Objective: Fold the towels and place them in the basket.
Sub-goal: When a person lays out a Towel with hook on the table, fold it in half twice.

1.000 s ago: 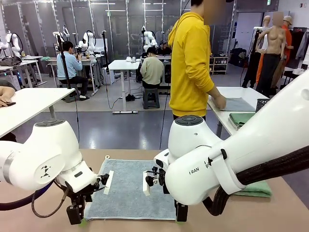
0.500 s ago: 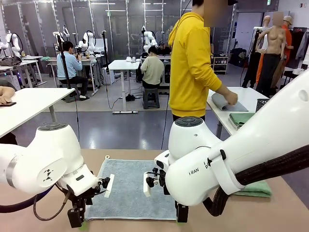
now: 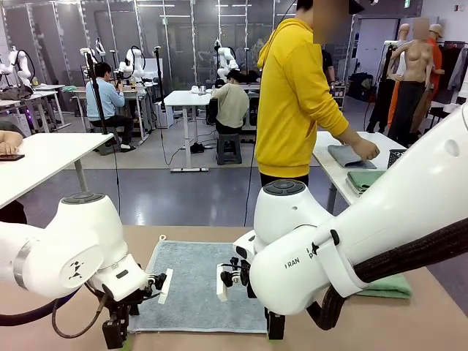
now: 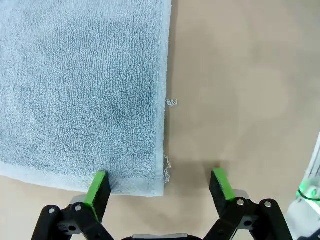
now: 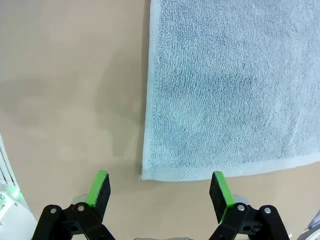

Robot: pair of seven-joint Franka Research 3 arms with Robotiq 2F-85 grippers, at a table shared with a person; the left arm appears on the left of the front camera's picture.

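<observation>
A pale blue-grey towel (image 3: 196,281) lies flat on the tan table between my two arms. My left gripper (image 3: 115,333) hangs open over its near left corner; in the left wrist view (image 4: 160,186) one green pad (image 4: 99,186) is over the towel (image 4: 85,90) hem and the other over bare table. Over the near right corner my right gripper (image 3: 274,327) is open too, straddling that corner (image 5: 159,189) of the towel (image 5: 230,90). A mint green towel (image 3: 386,286) lies folded at the table's right. The dark lattice basket (image 3: 396,158) shows partly on the far right table.
A person in a yellow hoodie (image 3: 296,102) stands at the white side table (image 3: 330,174), a hand on a grey cloth (image 3: 348,155) beside a folded green cloth (image 3: 364,180). Bare tan tabletop (image 3: 424,322) lies around the spread towel.
My left arm has sunk a little while both grippers stay open over the towel's near corners. The person has folded the grey cloth over and shifted it on the side table.
</observation>
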